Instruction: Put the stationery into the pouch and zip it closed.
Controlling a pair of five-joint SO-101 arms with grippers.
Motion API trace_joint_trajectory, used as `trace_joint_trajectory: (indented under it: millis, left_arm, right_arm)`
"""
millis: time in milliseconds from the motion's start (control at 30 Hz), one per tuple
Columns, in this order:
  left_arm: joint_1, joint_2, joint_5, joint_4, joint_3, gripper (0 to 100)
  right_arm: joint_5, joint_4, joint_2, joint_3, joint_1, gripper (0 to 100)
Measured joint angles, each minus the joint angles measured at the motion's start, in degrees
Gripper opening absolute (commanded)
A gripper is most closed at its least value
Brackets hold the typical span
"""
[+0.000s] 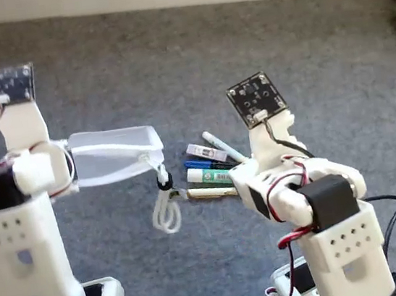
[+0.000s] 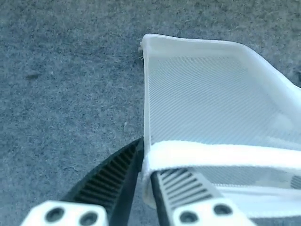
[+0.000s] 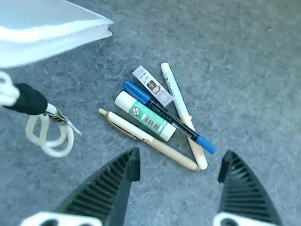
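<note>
A grey carpet (image 1: 100,73) is carrying the stationery here. A small cluster of stationery (image 1: 212,168) is lying directly on it, near the middle. Within the cluster, a blue pen (image 3: 162,113) is lying across a white pen (image 3: 175,94), the two crossing toward one end. A white glue stick with a green label (image 3: 145,117) is resting against the blue pen. A beige pen (image 3: 146,138) is lying just beside the glue stick on the side away from the blue pen, roughly parallel to it. A small grey-and-white block (image 3: 152,85) is sitting between the blue pen and the white pen, touching both.
</note>
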Motion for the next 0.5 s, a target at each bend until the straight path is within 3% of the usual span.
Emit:
trace_joint_trajectory:
  millis: [167,500]
  left_arm:
    - [0.0,8.4,1.1,0.7,-6.3,0]
    - [0.0,10.7,2.8,0.7,-8.1,0]
  right_arm:
    - [4.0,-6.4,2.8,3.3,0.1,22.3]
    - [11.8,-17.2,29.5,2.7,0.1,22.1]
